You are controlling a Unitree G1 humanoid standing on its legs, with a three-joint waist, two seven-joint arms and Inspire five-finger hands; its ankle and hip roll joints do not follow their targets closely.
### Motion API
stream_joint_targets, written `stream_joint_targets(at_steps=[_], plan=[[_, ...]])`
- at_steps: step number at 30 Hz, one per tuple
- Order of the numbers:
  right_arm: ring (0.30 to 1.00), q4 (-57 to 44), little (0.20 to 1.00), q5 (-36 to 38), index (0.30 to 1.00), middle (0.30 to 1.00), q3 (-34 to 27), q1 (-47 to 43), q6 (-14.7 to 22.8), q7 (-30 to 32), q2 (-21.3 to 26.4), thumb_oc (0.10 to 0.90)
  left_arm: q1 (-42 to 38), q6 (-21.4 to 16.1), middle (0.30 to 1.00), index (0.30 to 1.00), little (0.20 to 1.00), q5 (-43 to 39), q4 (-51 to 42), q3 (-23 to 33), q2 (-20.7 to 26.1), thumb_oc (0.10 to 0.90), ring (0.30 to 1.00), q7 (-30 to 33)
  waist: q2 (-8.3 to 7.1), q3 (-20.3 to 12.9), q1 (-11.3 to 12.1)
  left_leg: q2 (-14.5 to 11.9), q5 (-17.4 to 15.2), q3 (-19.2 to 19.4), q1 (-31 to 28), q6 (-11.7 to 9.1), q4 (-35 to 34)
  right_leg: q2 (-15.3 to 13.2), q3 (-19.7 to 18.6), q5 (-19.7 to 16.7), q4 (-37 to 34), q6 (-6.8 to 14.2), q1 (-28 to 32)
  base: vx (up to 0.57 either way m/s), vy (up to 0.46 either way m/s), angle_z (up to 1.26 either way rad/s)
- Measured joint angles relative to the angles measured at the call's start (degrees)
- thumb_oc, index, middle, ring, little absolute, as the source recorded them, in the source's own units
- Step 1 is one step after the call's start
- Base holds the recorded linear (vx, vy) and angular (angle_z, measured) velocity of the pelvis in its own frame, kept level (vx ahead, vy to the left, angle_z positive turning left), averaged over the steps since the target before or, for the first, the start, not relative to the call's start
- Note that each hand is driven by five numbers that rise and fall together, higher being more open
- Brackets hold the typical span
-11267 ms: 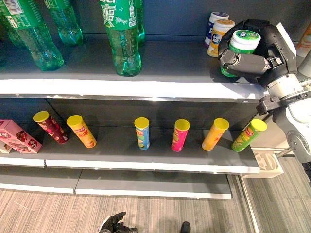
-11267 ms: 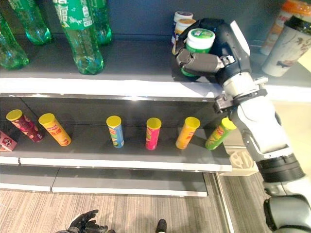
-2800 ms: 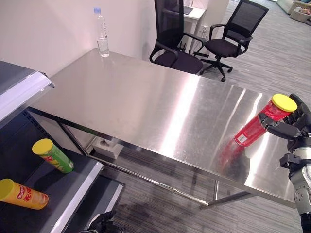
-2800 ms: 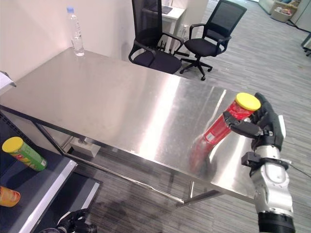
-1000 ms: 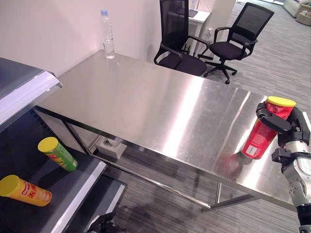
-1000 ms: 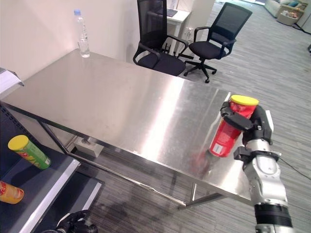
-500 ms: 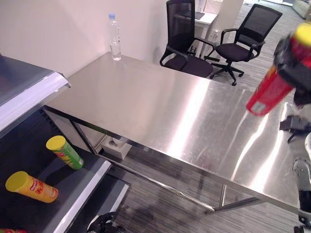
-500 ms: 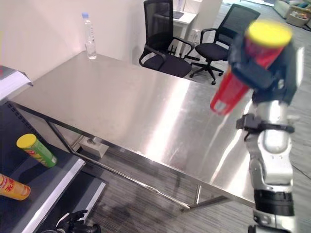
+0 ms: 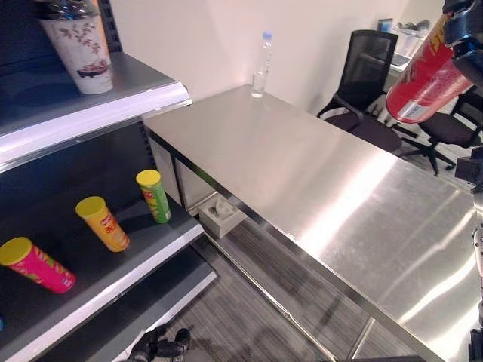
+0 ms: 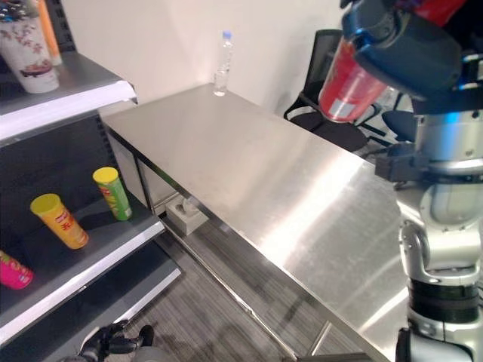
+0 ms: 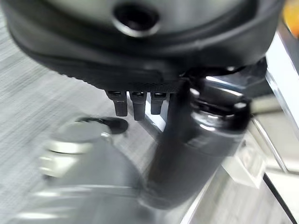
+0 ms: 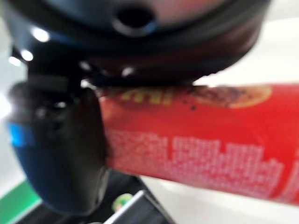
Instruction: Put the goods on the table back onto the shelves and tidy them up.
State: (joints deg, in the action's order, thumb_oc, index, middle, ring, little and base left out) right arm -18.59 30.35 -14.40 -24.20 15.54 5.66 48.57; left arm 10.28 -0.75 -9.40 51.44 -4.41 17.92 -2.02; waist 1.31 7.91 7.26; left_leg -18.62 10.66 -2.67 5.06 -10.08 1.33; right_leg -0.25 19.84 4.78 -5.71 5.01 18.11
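My right hand (image 10: 411, 49) is raised high at the upper right and is shut on a red chip can (image 9: 426, 72), which it holds tilted above the steel table (image 9: 324, 188). In the right wrist view, the thumb (image 12: 60, 154) wraps the red can (image 12: 196, 140). The lower shelf (image 9: 143, 260) at the left holds a green can (image 9: 155, 196), an orange can (image 9: 102, 224) and a pink can (image 9: 34, 264), all leaning with yellow lids. My left hand (image 9: 162, 347) hangs low near the floor, with relaxed fingers (image 11: 133, 105) holding nothing.
A patterned paper cup (image 9: 79, 45) stands on the upper shelf (image 9: 98, 113). A water bottle (image 9: 262, 64) stands at the table's far corner by the wall. Black office chairs (image 9: 370, 83) stand beyond the table. Grey carpet lies between shelf and table.
The view has swung left, bringing the shelves in. Since a second ago my right hand has lifted the red can higher above the table and now holds it high.
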Motion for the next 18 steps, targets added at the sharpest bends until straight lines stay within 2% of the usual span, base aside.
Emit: stream_joint_targets(at_steps=[1,2,3,4,5,6,7,8,9,10,11,12,13,14,15,16,17,18], plan=[[0.3,-0.2,0.3,0.1,0.3,0.3,-0.4,0.5,0.3,-0.1,0.0,0.4,0.6,0.1,0.9,0.9,0.9,0.1,0.5,0.1,-0.2,0.8,0.9,0.0,1.05,0.0,-0.7,0.3,3.0,1.2,2.9,-0.8,2.1,1.6,1.6,-0.2,1.3,-0.6,0.2,-0.27,-0.137,1.06],[0.3,-0.4,0.3,0.2,0.3,0.3,-1.2,1.2,0.0,-0.2,-0.2,0.4,0.2,0.3,0.9,0.9,0.9,0.3,0.3,0.3,0.0,0.8,0.9,0.2,0.35,0.5,-1.7,1.3,6.2,6.5,4.6,1.1,2.3,1.3,3.5,0.8,1.1,-0.9,0.2,-0.14,-0.056,1.15],[0.3,-0.3,0.3,0.2,0.3,0.3,-1.1,1.2,-0.3,-0.1,-0.1,0.4,0.1,0.5,0.9,0.9,0.9,0.6,0.1,0.2,0.5,0.8,0.9,0.2,0.6,0.5,-1.7,1.2,7.8,9.9,4.6,3.2,0.7,1.7,3.8,0.8,1.7,-1.5,-0.2,-0.05,-0.048,0.77],[0.3,-0.4,0.3,0.2,0.3,0.3,-0.9,1.1,-0.7,-0.2,-0.1,0.4,0.0,0.5,0.9,0.9,0.9,0.6,-0.1,0.2,0.5,0.8,0.9,0.0,1.26,0.4,-1.3,0.2,7.7,14.3,4.2,3.7,-0.8,2.0,4.2,1.0,1.5,-2.2,-0.3,-0.07,-0.028,0.32],[0.3,-0.4,0.3,0.2,0.3,0.3,-0.6,1.5,-0.7,-0.3,-1.1,0.4,0.4,0.5,0.9,0.9,0.9,0.6,0.2,0.4,0.7,0.8,0.9,0.0,1.43,0.5,-0.6,-0.4,5.0,17.1,3.5,4.3,-1.5,2.6,4.7,1.2,1.2,-2.6,0.2,-0.19,-0.011,0.35],[0.3,-0.3,0.3,0.2,0.3,0.3,0.7,2.1,-1.2,-0.2,-2.5,0.4,0.7,1.1,0.9,0.9,0.9,0.7,1.1,0.4,1.5,0.8,0.9,0.0,-0.53,0.8,-0.1,0.8,-2.5,20.0,2.8,5.1,-1.8,1.6,5.9,1.0,2.1,-2.8,0.3,-0.19,0.015,0.34],[0.3,-0.3,0.3,0.2,0.3,0.3,1.3,2.1,-1.5,-0.2,-2.4,0.4,0.5,1.1,0.9,0.9,0.9,0.8,1.7,0.5,1.7,0.8,0.9,0.0,-1.78,1.0,0.1,1.4,-5.6,21.7,2.8,4.7,-1.1,-0.1,6.7,0.7,2.2,-3.2,0.0,-0.25,0.028,0.33],[0.3,-0.3,0.3,0.2,0.3,0.3,1.9,2.1,-1.8,-0.3,-2.8,0.4,0.4,1.3,0.9,0.9,0.9,1.1,2.0,0.7,1.7,0.8,0.9,0.1,-3.91,1.7,0.3,1.7,-6.1,21.8,4.2,5.5,3.8,-1.9,8.0,0.4,1.8,-3.1,0.3,-0.12,0.015,0.12],[0.3,-0.4,0.3,0.2,0.3,0.3,2.2,2.3,-2.2,-0.3,-3.0,0.4,0.5,1.4,0.9,0.9,0.9,1.1,2.0,0.8,1.9,0.8,0.9,0.1,-4.43,1.4,0.5,2.3,-6.4,21.9,4.9,5.4,9.6,-3.2,8.7,0.0,1.4,-3.1,0.2,-0.17,0.025,0.14],[0.3,-0.3,0.3,0.2,0.3,0.3,2.2,2.9,-2.2,-0.3,-2.9,0.4,0.5,1.8,0.9,0.9,0.9,1.1,2.1,0.7,2.3,0.8,0.9,0.2,-5.17,1.4,0.1,2.4,-8.4,21.9,5.9,6.3,16.1,-4.2,9.7,0.0,1.6,-3.1,0.4,-0.1,0.089,0.36],[0.3,-0.5,0.3,0.3,0.3,0.3,1.8,4.6,-2.4,-0.3,-2.9,0.4,0.7,2.0,0.9,0.9,0.9,1.9,2.4,0.6,2.8,0.8,0.9,0.1,-6.19,0.9,-1.4,1.5,-13.4,22.7,5.1,6.1,28.3,-6.1,11.6,0.1,1.8,-2.7,1.5,-0.1,0.091,0.47],[0.3,-0.5,0.3,0.3,0.3,0.3,1.6,5.0,-2.5,-0.2,-2.9,0.4,0.8,2.3,0.9,0.9,0.9,2.8,2.7,0.5,2.8,0.8,0.9,0.1,-6.05,0.4,-2.2,1.2,-15.5,22.6,4.7,5.5,32.0,-6.6,12.5,0.1,2.0,-2.7,2.1,-0.15,0.194,0.76],[0.3,-0.5,0.3,0.3,0.3,0.3,0.6,6.3,-2.5,0.0,-2.9,0.4,1.5,2.6,0.9,0.9,0.9,3.4,3.1,0.0,2.7,0.8,0.9,0.1,-4.45,-0.7,-4.3,2.0,-15.5,22.7,1.2,7.3,33.7,-7.7,13.0,0.3,5.1,-2.3,2.5,-0.13,0.182,0.75],[0.3,-0.4,0.3,0.3,0.3,0.3,-0.3,7.0,-2.6,0.2,-2.9,0.4,1.4,2.6,0.9,0.9,0.9,3.5,3.0,-0.1,2.5,0.8,0.9,0.0,-2.88,-1.0,-5.7,3.3,-16.6,22.3,-0.8,8.9,30.2,-8.8,13.0,1.3,10.4,-1.8,1.6,-0.13,0.179,1.05],[0.3,-0.3,0.3,0.3,0.3,0.3,-1.0,8.2,-2.6,0.9,-3.6,0.4,0.7,2.6,0.9,0.9,0.9,3.5,3.0,-0.2,2.5,0.8,0.9,-0.1,-2.58,-1.1,-7.4,4.9,-16.4,21.9,-2.5,10.0,27.2,-11.3,12.9,2.3,19.2,-1.7,-1.6,-0.1,0.167,1.02],[0.3,-0.1,0.3,0.3,0.3,0.3,-1.1,8.6,-3.0,1.1,-4.0,0.4,0.2,2.6,0.9,0.9,0.9,3.4,2.6,-0.7,2.5,0.8,0.9,0.1,-1.3,-1.8,-8.4,5.8,-16.0,20.5,-2.9,10.5,23.8,-12.8,12.9,5.3,24.4,-0.4,-5.7,-0.16,0.296,1.09],[0.3,-0.2,0.3,0.3,0.3,0.3,-1.0,7.3,-3.6,0.8,-3.3,0.4,-1.6,2.0,0.9,0.9,0.9,3.4,1.2,-1.1,2.5,0.8,0.9,0.0,-0.29,-2.9,-9.1,6.0,-15.6,18.9,-3.5,10.2,16.4,-10.4,12.7,7.0,20.4,-0.1,-11.9,-0.15,0.315,0.86],[0.3,-0.2,0.3,0.3,0.3,0.3,-0.7,5.7,-3.6,0.8,-3.3,0.4,-3.1,1.5,0.9,0.9,0.9,3.4,1.1,-1.3,3.1,0.8,0.9,0.0,-0.69,-3.0,-9.1,6.9,-15.4,18.3,-3.5,9.9,13.4,-8.7,12.4,4.4,13.9,-1.5,-14.0,-0.18,0.311,0.88]])
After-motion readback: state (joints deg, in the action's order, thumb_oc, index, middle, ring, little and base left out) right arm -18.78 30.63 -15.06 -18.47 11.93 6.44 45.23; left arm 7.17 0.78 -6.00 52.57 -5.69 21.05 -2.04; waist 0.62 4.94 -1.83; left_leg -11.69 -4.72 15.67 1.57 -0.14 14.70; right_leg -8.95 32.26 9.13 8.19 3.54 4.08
